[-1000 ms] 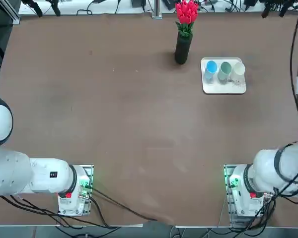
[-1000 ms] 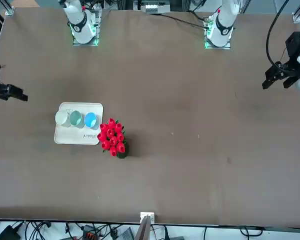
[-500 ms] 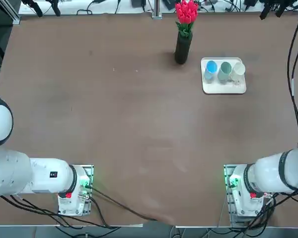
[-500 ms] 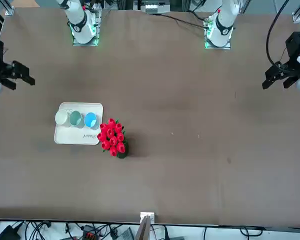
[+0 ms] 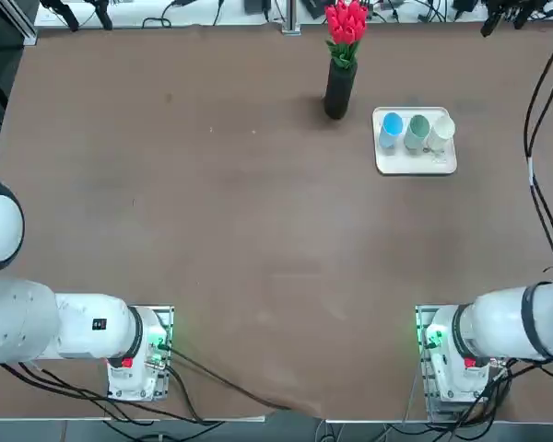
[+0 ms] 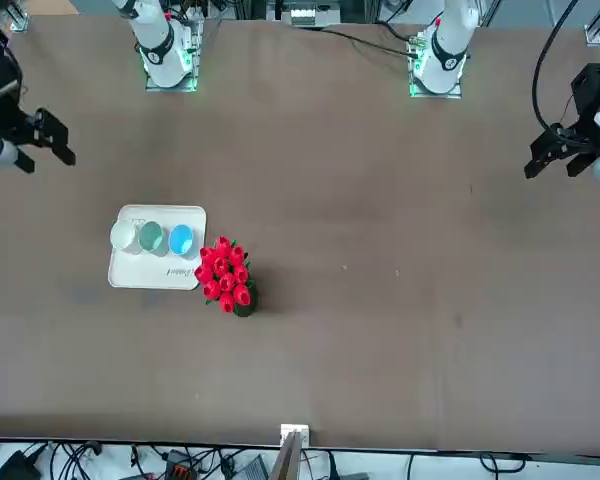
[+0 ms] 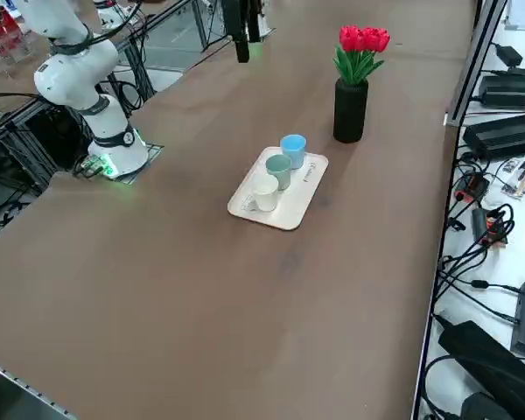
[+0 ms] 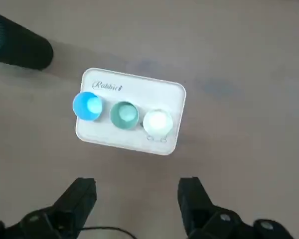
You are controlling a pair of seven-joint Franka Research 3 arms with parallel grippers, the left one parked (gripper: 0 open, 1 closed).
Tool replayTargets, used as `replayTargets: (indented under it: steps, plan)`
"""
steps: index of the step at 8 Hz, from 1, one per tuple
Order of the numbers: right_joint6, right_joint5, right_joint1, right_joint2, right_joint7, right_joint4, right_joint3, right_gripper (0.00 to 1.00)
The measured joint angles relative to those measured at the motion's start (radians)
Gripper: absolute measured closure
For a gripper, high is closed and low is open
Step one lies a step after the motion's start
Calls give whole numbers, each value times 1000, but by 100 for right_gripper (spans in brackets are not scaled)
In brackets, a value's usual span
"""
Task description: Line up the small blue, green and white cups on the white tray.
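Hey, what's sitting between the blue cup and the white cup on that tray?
The green cup stands between the blue cup and the white cup on the white tray, clearest in the right wrist view.

Light is even and fairly bright over the brown table [image 5: 258, 230], with no hard glare on it. In the side view the vase [image 7: 351, 109] and the tray [image 7: 290, 213] throw only faint, soft shadows, so the light looks diffuse and from overhead. Green lamps glow at the arm bases near the table's near edge. The wrist view is softer: the cups [image 8: 123, 114] look slightly washed out, the white one bleached, the vase blurred, and the gripper [image 8: 137, 196] fingers dark and unsharp. Overhead and front views stay sharp to the table's corners.
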Motion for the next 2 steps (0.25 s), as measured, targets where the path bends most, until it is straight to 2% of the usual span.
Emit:
replayTargets:
  steps: [2]
  plan:
    - [-14,0,-5,-10,0,0,0,0]
